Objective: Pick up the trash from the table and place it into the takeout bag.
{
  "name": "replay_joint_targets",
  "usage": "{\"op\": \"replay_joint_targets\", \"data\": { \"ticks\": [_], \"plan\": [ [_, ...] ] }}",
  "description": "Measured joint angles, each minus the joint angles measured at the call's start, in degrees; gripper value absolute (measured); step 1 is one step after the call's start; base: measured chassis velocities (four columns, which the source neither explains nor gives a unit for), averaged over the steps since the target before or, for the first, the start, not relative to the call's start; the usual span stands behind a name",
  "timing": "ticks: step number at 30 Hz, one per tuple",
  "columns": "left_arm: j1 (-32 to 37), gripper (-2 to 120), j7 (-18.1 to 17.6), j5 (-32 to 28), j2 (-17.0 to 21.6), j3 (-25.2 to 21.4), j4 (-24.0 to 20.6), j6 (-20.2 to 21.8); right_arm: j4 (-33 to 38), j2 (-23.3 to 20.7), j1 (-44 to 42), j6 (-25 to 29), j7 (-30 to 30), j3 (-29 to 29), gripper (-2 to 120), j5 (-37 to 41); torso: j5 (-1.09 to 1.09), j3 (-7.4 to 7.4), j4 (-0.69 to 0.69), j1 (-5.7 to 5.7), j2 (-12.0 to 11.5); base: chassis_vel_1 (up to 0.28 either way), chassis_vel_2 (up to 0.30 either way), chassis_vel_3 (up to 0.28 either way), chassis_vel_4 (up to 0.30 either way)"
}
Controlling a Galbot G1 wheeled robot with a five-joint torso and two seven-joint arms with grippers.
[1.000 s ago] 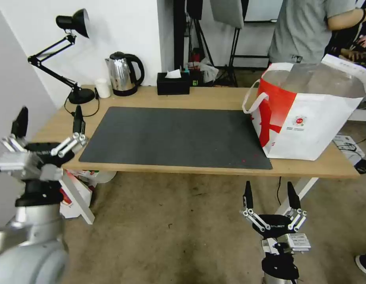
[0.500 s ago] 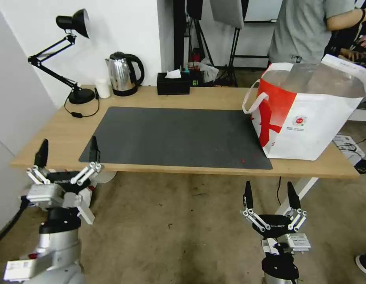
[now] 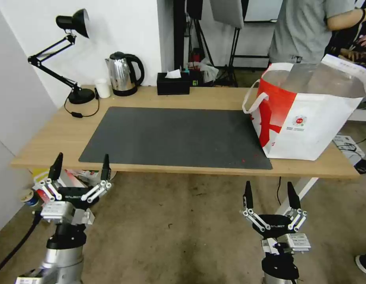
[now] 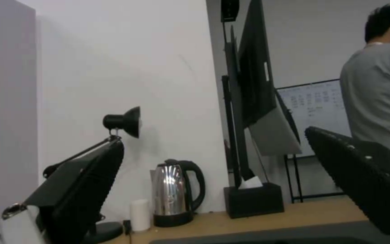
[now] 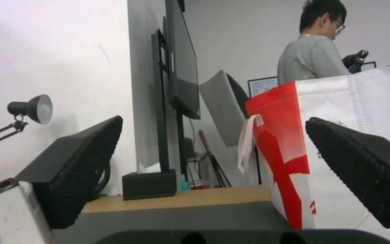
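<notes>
My left claw (image 3: pixel 80 167) and right claw (image 3: pixel 271 196), both spread apart, hang below the table's (image 3: pixel 191 96) near edge; the takeout bag (image 3: pixel 309 114) stands far right.

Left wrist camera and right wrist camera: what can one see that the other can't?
The left wrist view alone has the kettle's silver body and the small white cup beside it. The right wrist view alone has the takeout bag, standing on the table. Both share the black desk lamp, the black tissue box, the tabletop and each gripper's own open fingers.
</notes>
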Motion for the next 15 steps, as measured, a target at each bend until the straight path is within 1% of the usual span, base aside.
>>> {"op": "replay_joint_targets", "data": {
  "ticks": [7,15],
  "plan": [
    [1.4,100,0.2,1.8,0.3,1.2,1.9,-2.5,0.0,0.0,0.0,0.0,0.0,0.0,100,0.0,0.0,0.0,0.0,0.0,0.0,0.0,0.0,0.0,0.0],
    [1.6,100,0.2,2.3,0.1,1.9,2.4,-3.1,0.0,0.0,0.0,0.0,0.0,0.0,100,0.0,0.0,0.0,0.0,0.0,0.0,0.0,0.0,0.0,0.0]
  ]
}}
